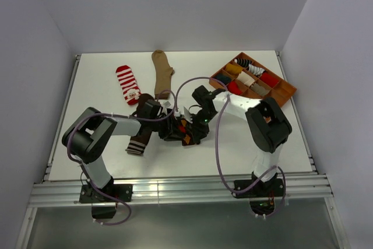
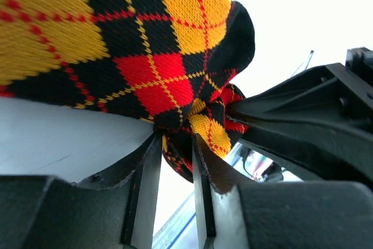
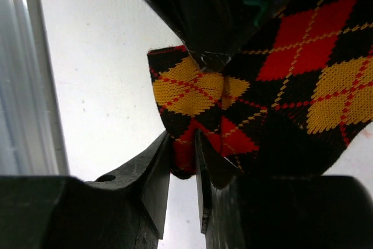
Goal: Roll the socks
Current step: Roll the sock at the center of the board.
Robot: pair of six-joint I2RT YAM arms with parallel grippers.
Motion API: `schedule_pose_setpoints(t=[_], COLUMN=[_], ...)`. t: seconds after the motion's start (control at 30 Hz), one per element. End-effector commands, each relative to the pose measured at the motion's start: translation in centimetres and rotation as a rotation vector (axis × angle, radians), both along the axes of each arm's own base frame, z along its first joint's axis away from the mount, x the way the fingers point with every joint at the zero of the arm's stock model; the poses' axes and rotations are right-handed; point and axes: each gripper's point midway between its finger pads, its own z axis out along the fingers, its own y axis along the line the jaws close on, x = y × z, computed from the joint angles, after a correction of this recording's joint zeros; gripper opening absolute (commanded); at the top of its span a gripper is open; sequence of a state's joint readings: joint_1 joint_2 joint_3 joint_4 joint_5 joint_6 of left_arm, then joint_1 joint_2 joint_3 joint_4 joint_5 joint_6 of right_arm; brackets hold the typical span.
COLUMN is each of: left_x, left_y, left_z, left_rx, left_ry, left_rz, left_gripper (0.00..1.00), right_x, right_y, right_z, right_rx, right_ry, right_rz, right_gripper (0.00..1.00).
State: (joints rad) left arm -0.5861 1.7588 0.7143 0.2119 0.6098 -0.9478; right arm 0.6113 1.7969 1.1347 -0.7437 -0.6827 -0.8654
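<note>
While both arms meet at the middle of the top view, the argyle sock (image 1: 185,129) sits bunched between them just above the tabletop (image 1: 262,138), so neither arm is the nearer one: each already has cloth in its tips.

The left pincer (image 2: 175,167) stands narrow, with a fold of the sock hanging down between its fingers. Whether it bites that fold or merely brackets it cannot be told. From it the fabric spreads away to the upper left of the left wrist view.

The right pincer (image 3: 183,150) is closed to a slit on another fold, and from there the cloth fans to the upper right of its own view (the two holds lie just beside each other, tips nearly nose to nose). The sock is too crumpled to read its long axis. It seems to run across the line between the two pincers, and any further roll would turn on that.

The left arm reaches in from the lower left with its forearm low and level. The right arm comes from the right, elbow raised, wrist dipped toward the centre.

The brown sock with striped cuff (image 1: 140,138) lies under the left forearm. The red-and-white sock (image 1: 127,84) and the tan sock (image 1: 162,73) wait in the upper part of the frame, well apart from the pincers.
</note>
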Motion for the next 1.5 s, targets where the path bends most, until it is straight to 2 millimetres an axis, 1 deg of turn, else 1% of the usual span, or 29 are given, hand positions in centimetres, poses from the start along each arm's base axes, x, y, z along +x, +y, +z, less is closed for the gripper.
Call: schedule_pose_setpoints(t=[0.0,0.07,0.13,0.17,0.2,0.23,0.27,0.3,0.37,0.4,0.47,0.5,0.57,0.6,0.67,0.7,0.73,0.77,0.8,0.83,0.9,0.97,1.1,1.17,1.47], left_x=[1.3,1.8,2.1,2.6,2.6,2.8,3.1,3.0,3.2,3.6,3.5,3.5,3.7,3.4,3.3,3.4,3.0,3.1,3.0,2.6,2.5,2.2,1.4,0.9,-0.9], left_y=[0.8,0.9,1.2,1.4,1.6,1.8,1.8,1.9,1.9,2.0,1.4,0.7,-0.3,-1.1,-2.0,-2.6,-3.4,-3.7,-4.1,-4.5,-4.8,-4.6,-4.4,-4.4,-4.0], left_z=[0.8,1.1,1.8,2.0,2.4,2.7,3.2,3.7,4.2,4.8,5.5,6.3,7.0,7.2,7.3,7.2,7.3,7.1,6.5,6.4,5.7,4.8,3.6,3.0,1.5], left_rx=[0.029,0.032,0.034,0.042,0.043,0.044,0.039,0.032,0.034,0.037,0.032,0.019,0.013,0.007,0.017,0.018,0.009,0.014,0.018,0.004,0.009,0.018,0.022,0.017,0.014], left_ry=[-0.08,-0.129,-0.171,-0.202,-0.23,-0.25,-0.286,-0.308,-0.354,-0.388,-0.45,-0.492,-0.554,-0.579,-0.636,-0.649,-0.668,-0.684,-0.682,-0.687,-0.696,-0.697,-0.693,-0.675,-0.634], left_rz=[0.056,0.07,0.082,0.098,0.101,0.108,0.112,0.11,0.096,0.102,0.065,0.049,0.002,-0.028,-0.075,-0.095,-0.122,-0.138,-0.155,-0.175,-0.191,-0.204,-0.229,-0.239,-0.261], left_gripper=[0.33,0.34,0.36,0.36,0.37,0.37,0.38,0.4,0.4,0.41,0.42,0.44,0.45,0.45,0.47,0.48,0.49,0.49,0.5,0.5,0.52,0.52,0.55,0.54,0.54], right_x=[-2.0,-1.4,-1.4,-1.0,-1.1,-0.3,-0.1,0.1,0.7,0.9,1.3,1.4,1.8,1.9,2.1,1.9,2.1,2.1,2.1,2.1,2.2,2.2,2.4,2.5,2.9], right_y=[-1.9,-1.7,-1.9,-1.7,-1.9,-2.0,-2.2,-2.3,-2.5,-2.5,-2.3,-2.4,-2.3,-2.3,-2.2,-2.2,-2.1,-2.1,-2.2,-2.2,-2.2,-2.3,-2.2,-2.1,-1.6], right_z=[0.0,-0.2,0.1,0.2,0.0,-0.1,-0.3,-0.9,-1.4,-1.8,-1.8,-2.1,-2.4,-2.5,-2.7,-2.7,-2.8,-2.9,-2.9,-2.9,-3.1,-3.2,-3.4,-3.6,-3.6], right_rx=[-0.073,-0.075,-0.074,-0.07,-0.085,-0.091,-0.107,-0.127,-0.164,-0.175,-0.185,-0.201,-0.215,-0.218,-0.228,-0.232,-0.234,-0.237,-0.242,-0.241,-0.246,-0.253,-0.256,-0.259,-0.26], right_ry=[0.209,0.245,0.294,0.304,0.336,0.338,0.345,0.347,0.337,0.346,0.361,0.374,0.369,0.371,0.38,0.393,0.396,0.397,0.402,0.404,0.409,0.423,0.441,0.447,0.497], right_rz=[-0.004,-0.018,-0.028,-0.034,-0.043,-0.061,-0.074,-0.086,-0.114,-0.125,-0.139,-0.148,-0.164,-0.169,-0.183,-0.185,-0.188,-0.188,-0.196,-0.198,-0.205,-0.209,-0.225,-0.236,-0.289], right_gripper=[0.28,0.28,0.28,0.28,0.28,0.28,0.28,0.28,0.28,0.28,0.28,0.28,0.28,0.28,0.28,0.28,0.28,0.28,0.28,0.29,0.29,0.29,0.29,0.29,0.29])
